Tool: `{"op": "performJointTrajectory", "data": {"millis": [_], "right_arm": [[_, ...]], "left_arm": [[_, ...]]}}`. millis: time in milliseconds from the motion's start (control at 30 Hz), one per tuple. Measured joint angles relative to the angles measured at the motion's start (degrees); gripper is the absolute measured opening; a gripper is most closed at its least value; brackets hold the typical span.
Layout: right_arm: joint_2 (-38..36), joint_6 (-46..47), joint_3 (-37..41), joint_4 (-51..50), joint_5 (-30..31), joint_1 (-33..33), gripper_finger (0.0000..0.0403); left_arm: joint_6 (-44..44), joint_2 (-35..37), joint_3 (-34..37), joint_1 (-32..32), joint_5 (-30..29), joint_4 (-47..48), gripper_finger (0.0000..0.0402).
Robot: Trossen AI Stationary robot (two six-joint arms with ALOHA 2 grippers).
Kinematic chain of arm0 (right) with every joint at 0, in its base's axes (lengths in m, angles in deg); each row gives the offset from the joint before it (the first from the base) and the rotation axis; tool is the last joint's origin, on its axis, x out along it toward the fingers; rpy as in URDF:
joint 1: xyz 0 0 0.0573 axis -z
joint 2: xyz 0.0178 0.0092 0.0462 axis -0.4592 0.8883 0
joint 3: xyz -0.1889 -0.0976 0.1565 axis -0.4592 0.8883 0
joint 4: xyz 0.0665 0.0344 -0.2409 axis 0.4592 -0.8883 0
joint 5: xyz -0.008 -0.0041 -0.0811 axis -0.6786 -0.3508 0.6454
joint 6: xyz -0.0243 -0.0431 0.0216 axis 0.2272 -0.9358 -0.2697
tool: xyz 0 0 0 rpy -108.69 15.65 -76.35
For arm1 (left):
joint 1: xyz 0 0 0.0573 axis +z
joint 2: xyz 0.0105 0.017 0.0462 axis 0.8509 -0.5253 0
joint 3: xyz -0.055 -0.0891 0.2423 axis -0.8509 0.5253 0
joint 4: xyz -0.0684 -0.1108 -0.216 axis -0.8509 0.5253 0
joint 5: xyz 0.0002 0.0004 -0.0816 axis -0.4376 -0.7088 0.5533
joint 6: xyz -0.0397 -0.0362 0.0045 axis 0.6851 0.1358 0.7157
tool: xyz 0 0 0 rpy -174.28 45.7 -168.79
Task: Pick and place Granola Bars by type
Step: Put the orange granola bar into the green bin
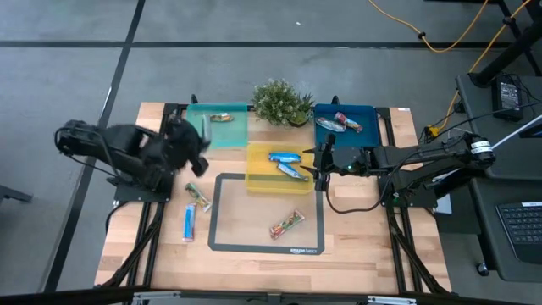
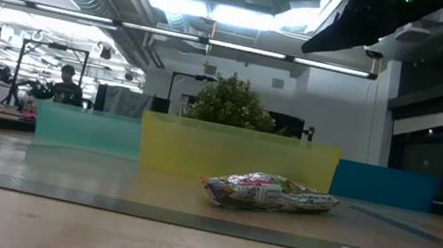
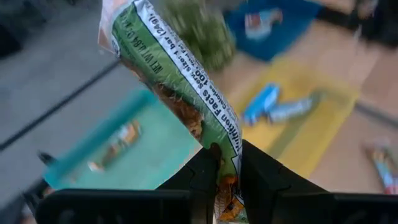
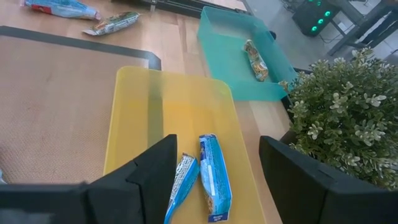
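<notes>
- Left gripper (image 3: 229, 163): jaws clamped on one end of a green-and-tan foil-wrapped granola bar (image 3: 177, 87); white nutrition print along its seam; it sticks out past the fingers, above the teal plastic tray's (image 1: 239, 135) left side.
- Right gripper (image 4: 214, 171): jaws apart, nothing between them, hovering over the yellow plastic tray (image 4: 155, 106).
- Yellow tray holds two bright blue wrapped bars (image 4: 213, 176) side by side.
- Teal tray: one tan-green bar (image 4: 255, 60).
- Blue plastic tray (image 1: 369, 129): silvery bars with red print (image 1: 342, 123).
- Dark-bordered mat (image 1: 254, 199): one silvery multicolour bar (image 2: 268, 193).
- Bare wood left of mat: one tan-green bar (image 1: 198, 196), one blue bar (image 1: 189, 222).
</notes>
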Motion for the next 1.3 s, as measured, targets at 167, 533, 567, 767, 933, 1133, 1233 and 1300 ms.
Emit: {"op": "performJointTrajectory", "data": {"millis": [167,533,567,767,933,1133,1233,1300], "right_arm": [[0.0,0.0,0.0,0.4,0.0,0.0,0.0229],[0.0,-0.3,0.0,0.7,0.0,0.0,0.0229],[0.0,-0.4,0.0,0.7,0.0,0.0,0.0229],[0.0,-0.5,0.0,0.7,0.0,0.0,0.0229],[0.0,-0.6,0.0,0.6,0.0,0.0,0.0229],[0.0,-1.8,0.0,0.6,0.0,0.0,0.0229],[0.0,-1.9,0.0,0.6,0.0,0.0,0.0229],[0.0,-1.9,0.0,0.7,0.0,0.0,0.0229]], "left_arm": [[-7.3,-0.3,-9.2,5.1,-2.1,0.0,0.0049],[-17.0,-4.0,-16.1,24.1,-3.0,0.0,0.0041],[-17.6,-4.4,-16.1,25.9,-2.6,0.3,0.0041],[-20.5,-6.8,-12.4,35.6,-0.3,0.8,0.0040],[-23.2,-8.0,-6.1,43.5,4.0,-0.4,0.0040],[-25.9,-8.0,-2.6,49.1,10.8,-3.5,0.0040],[-26.5,-8.1,-2.1,50.8,13.3,-4.8,0.0039],[-27.4,-8.4,-1.3,51.7,13.5,-5.5,0.0038]]}}
